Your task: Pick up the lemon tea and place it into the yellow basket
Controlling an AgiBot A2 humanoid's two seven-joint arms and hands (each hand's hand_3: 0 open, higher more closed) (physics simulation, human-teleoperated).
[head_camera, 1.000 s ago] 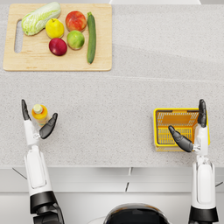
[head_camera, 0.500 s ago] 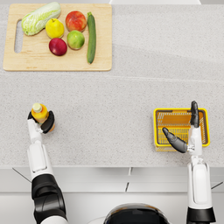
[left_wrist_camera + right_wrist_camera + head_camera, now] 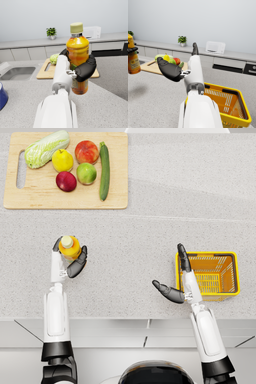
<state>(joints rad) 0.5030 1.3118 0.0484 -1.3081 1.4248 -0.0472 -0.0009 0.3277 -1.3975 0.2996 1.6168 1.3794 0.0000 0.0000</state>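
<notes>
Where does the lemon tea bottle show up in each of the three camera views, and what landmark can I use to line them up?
Head view: the lemon tea bottle sits left of centre, held by the left hand.
Left wrist view: the bottle fills the centre, upright, lifted off the counter.
Right wrist view: it shows at the left edge.
Shared landmark: the wooden cutting board, behind the bottle in both wrist views.

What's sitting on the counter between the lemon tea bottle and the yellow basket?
Only the open right hand lies between the lemon tea bottle and the yellow basket; otherwise that counter stretch is bare, as the head view shows.
</notes>
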